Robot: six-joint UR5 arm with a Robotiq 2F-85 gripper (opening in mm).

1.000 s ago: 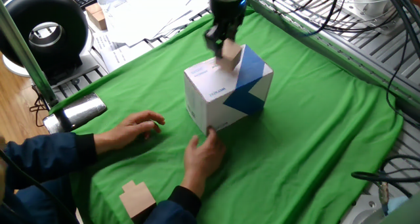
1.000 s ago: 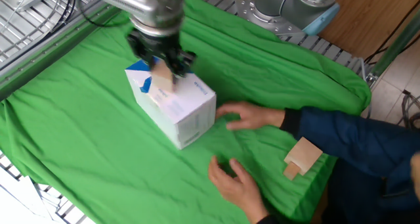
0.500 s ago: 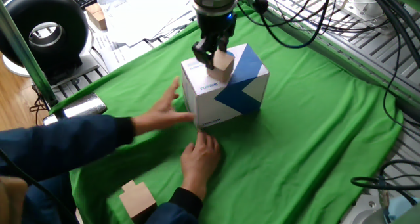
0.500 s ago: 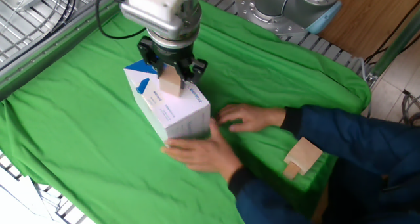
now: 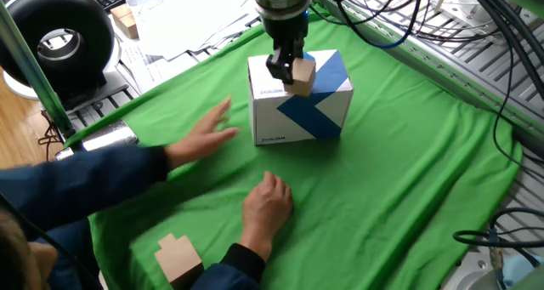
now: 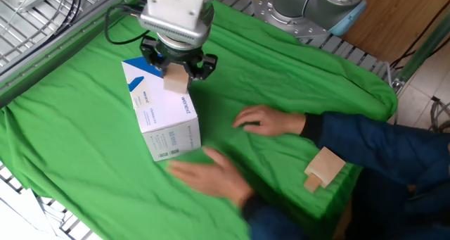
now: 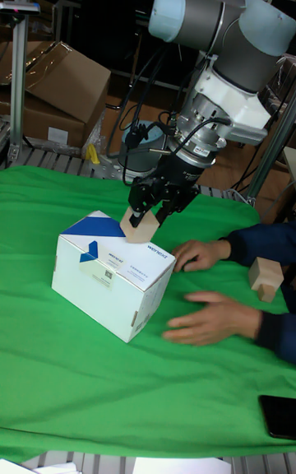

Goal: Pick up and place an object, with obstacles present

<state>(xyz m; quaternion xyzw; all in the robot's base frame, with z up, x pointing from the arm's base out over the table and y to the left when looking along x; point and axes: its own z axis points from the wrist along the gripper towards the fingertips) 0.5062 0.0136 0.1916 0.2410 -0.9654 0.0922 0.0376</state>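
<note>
Box: white cardboard box (image 7: pixel 111 275) with blue patches on green cloth (image 7: pixel 123 383), left of centre; it is the obstacle.
Cube: small wooden cube (image 7: pixel 141 227) just above box top, toward its right edge.
Gripper: gripper (image 7: pixel 150 212), jaws clamped on the cube, carried high, likely to clear the box.
Hands: person's hands (image 7: pixel 205 316), one on cloth, one raised, just right of box, possibly in the path.
Far right: larger wooden block (image 7: pixel 265 276).

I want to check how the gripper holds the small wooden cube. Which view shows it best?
The tall fixed view: the cube hangs side-on between the gripper fingers, just over the box. The two other fixed views look down, so the gripper partly covers the cube.
</note>
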